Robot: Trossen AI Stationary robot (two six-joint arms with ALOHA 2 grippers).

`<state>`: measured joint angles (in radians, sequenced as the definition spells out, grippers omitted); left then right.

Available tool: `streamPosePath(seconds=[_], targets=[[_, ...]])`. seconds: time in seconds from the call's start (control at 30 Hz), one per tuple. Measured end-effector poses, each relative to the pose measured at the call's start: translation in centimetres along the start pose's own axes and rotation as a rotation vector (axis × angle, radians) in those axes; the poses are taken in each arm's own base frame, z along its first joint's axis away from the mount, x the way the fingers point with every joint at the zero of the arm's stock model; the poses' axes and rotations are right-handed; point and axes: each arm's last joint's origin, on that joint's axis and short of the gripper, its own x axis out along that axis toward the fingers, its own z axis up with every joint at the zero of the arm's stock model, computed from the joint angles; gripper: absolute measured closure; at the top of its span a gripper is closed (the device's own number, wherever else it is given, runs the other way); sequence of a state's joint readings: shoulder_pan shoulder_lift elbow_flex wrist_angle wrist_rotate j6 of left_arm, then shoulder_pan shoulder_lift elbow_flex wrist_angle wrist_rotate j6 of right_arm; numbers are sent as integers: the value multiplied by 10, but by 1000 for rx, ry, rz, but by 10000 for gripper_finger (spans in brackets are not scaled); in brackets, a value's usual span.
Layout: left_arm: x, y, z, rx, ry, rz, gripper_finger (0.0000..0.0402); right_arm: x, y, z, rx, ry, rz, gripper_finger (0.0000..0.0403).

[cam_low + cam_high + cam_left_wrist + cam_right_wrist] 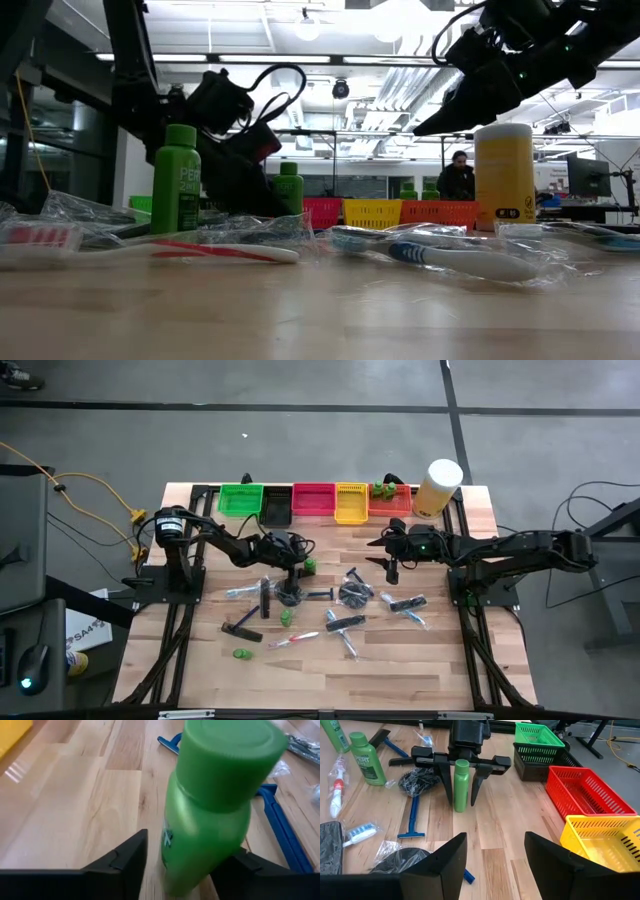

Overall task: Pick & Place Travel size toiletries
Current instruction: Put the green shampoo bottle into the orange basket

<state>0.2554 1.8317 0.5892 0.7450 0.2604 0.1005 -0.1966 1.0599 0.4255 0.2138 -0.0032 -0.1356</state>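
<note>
Wooden slatted surface (pixel 400 660), toiletries scattered mid-way. My left end effector (pixel 462 795) straddles the upright small green plastic bottle (pixel 461 785), fingers spread either side, not yet pinching; off-centre closure could tip it. Right end effector (pixel 392 572) hovers spread, empty

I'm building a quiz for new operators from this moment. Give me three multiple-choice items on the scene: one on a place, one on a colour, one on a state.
1. Where is the left gripper?
A. Astride an upright green bottle
B. Inside the yellow bin
C. Over the razor

2. What colour is the bin between the black bin and the yellow bin?
A. Blue
B. Red
C. White

3. How is the right gripper?
A. Shut on a comb
B. Shut on a toothbrush
C. Open, holding nothing

Answers: 1 A, the right wrist view shows its fingers either side of the bottle; 2 B, red mesh sits between them; 3 C, bare table shows between its fingers.
</note>
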Motion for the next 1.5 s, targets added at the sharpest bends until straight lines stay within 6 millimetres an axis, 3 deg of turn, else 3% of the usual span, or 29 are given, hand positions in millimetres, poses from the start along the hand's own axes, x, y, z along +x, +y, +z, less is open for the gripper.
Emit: streamPosePath(seconds=[0.3,0.53,1.17,1.5], targets=[[0,0,-1,-3,12,-2,316,0,0,0,0,0,0,211],[1,1,3,0,-1,7,316,0,0,0,2,0,0,211],[26,16,68,83,103,54,312,0,-2,6,25,-55,-55,211],[29,22,96,120,133,143,312,-2,-6,26,-35,-44,-91,211]])
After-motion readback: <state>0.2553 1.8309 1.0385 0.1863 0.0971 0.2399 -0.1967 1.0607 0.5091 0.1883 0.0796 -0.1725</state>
